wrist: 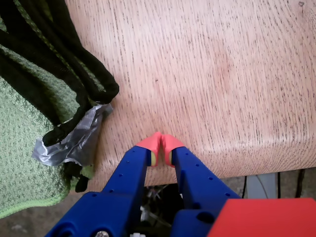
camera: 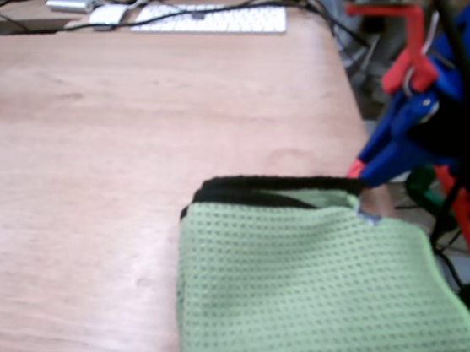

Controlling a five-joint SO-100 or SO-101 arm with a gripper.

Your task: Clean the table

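**Blue gripper closed at the table edge, green cloth beside it**

Nearest the wrist camera is the gripper (wrist: 161,148): two blue fingers with red-orange tips pressed together, nothing held between them. The tips rest at or just above the near rim of the table (wrist: 212,74), whose pale reddish-brown wood with fine dark grain fills most of that view and curves down at the edge.

In the fixed view the table (camera: 114,156) spreads across the left and centre of the picture, smooth and slightly glossy. A folded green cloth (camera: 315,286) with a waffle weave and black trim lies on its lower right part, reaching the bottom edge of the picture. The gripper (camera: 355,171) sits at the cloth's upper right corner, at the table's right edge; whether it touches the cloth there cannot be told.

In the wrist view the cloth (wrist: 24,148) lies left of the fingers, its black trim bunched in loops, with a crumpled piece of grey tape (wrist: 74,140) stuck to its corner just beside the left finger.

Along the far edge of the table in the fixed view lie a white keyboard (camera: 217,18), a white mouse (camera: 108,15) and several dark cables (camera: 32,31).
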